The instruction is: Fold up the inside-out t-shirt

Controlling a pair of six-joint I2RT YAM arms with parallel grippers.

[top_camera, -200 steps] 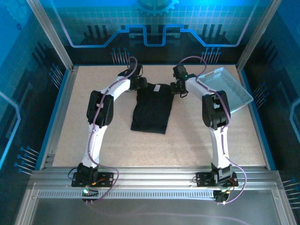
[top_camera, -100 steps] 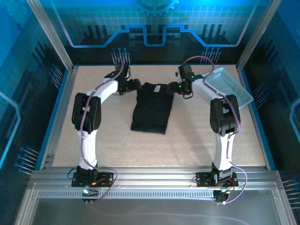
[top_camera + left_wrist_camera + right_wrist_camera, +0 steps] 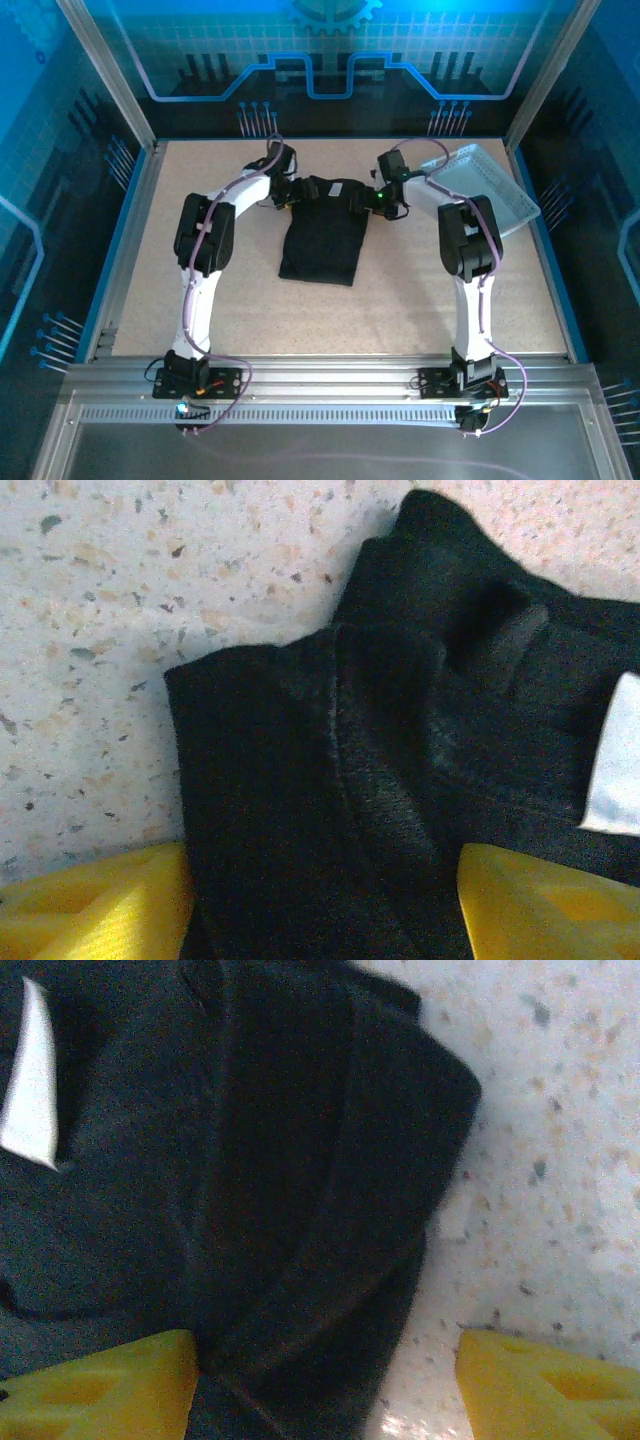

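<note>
The inside-out t-shirt (image 3: 322, 235) is black and lies folded into a broad rectangle in the middle of the table, with a small white label (image 3: 335, 187) at its far end. My left gripper (image 3: 286, 190) is at the shirt's far left corner. Its yellow fingers (image 3: 90, 905) stand wide apart, open, astride the black fabric (image 3: 330, 810), and the label (image 3: 615, 765) sits off to the right. My right gripper (image 3: 373, 200) is at the far right corner, also open. Its fingers (image 3: 555, 1385) straddle the shirt's edge (image 3: 300, 1220), with the label (image 3: 30, 1075) at the upper left.
A light grey perforated tray (image 3: 490, 190) rests tilted at the back right, close behind the right arm. Speckled tabletop (image 3: 300, 310) lies open in front of the shirt. Blue frame rails (image 3: 130, 230) border the table.
Both grippers pulled outward from the shirt's far corners half a second ago and have now come back over them. The shirt lies as before.
</note>
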